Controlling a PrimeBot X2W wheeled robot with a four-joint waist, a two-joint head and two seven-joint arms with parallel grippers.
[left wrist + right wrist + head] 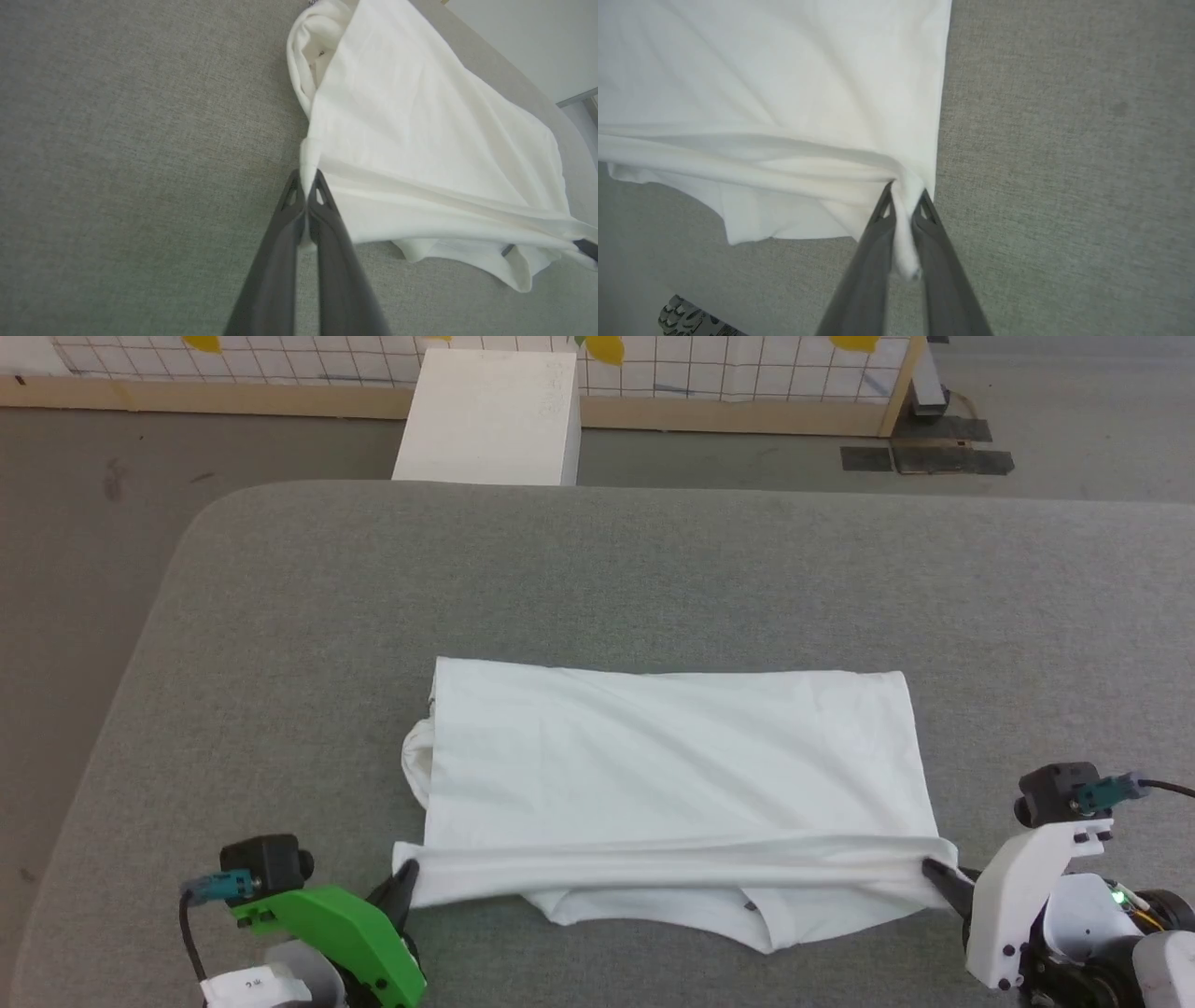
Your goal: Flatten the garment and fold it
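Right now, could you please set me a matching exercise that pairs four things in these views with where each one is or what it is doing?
Things:
1. left gripper
2. right gripper
3. shirt
4. box

Places or states:
A. beyond the far edge of the table
B. shut on one end of the shirt, on a white mount
C. lying part-folded on the table, held at both near corners
D. shut on one end of the shirt, on a green mount

Pairs: 1-D, 2-B, 3-C, 4-A

No legible text or labels anywhere.
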